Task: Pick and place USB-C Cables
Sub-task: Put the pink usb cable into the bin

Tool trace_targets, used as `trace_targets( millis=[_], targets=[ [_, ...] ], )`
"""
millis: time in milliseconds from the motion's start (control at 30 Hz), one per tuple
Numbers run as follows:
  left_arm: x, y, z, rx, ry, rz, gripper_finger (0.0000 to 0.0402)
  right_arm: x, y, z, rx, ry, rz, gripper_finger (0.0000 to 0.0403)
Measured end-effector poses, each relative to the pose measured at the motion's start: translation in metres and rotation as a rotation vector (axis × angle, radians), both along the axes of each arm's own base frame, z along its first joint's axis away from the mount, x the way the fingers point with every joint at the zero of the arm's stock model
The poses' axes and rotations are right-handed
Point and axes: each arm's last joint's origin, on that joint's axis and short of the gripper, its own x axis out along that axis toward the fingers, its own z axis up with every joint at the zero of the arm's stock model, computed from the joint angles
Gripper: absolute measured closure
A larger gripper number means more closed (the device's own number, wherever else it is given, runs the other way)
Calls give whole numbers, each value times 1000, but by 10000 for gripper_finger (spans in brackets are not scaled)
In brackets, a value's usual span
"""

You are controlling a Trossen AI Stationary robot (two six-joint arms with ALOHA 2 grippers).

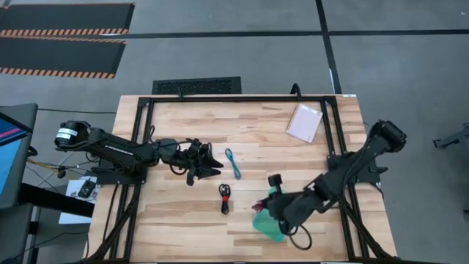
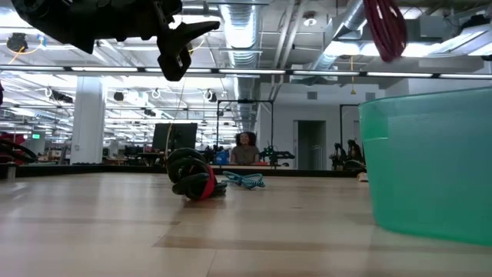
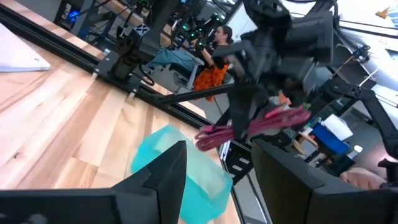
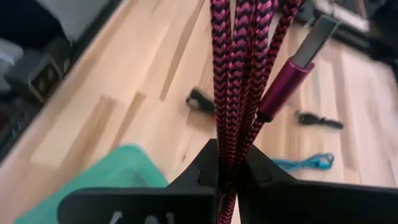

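Cable first — the maroon-pink cable [image 4: 239,74] is a braided bundle, pink and black in a herringbone weave, with a glossy magenta plug sleeve and a dark metal tip; the right end effector [image 4: 229,180] is clamped on it, several strands pinched between the dark fingers, and holds it in the air just above the green tray [image 1: 268,224] near the desk's front edge; in the low view the bundle [image 2: 384,29] hangs above the tray's rim [image 2: 427,100]. The black cable [image 1: 225,198] lies coiled on the wooden desk [image 1: 183,220] with a red band round its middle — the red shows plainly in the low view [image 2: 196,181]; the teal cable [image 1: 233,163] lies folded in a narrow looped bundle farther back, near the left end effector [image 1: 212,165], which hovers over the desk with its fingers apart. A pale pink packet [image 1: 304,122] rests near the back right corner. No label or writing can be read.
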Motion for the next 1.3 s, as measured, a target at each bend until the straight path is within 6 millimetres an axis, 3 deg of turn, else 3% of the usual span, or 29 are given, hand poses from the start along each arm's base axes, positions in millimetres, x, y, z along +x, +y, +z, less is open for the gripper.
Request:
trace_targets(
  millis=[300,733,1300],
  targets=[
    [0,0,-2,1,19,-2,233,-3,11,-26,-147,157,154,377],
    [0,0,-3,24,29,1,233,-16,18,-34,-210,277,317,369],
    [0,0,-6,44,51,2,233,-6,25,-83,-289,488,385,360]
  ],
)
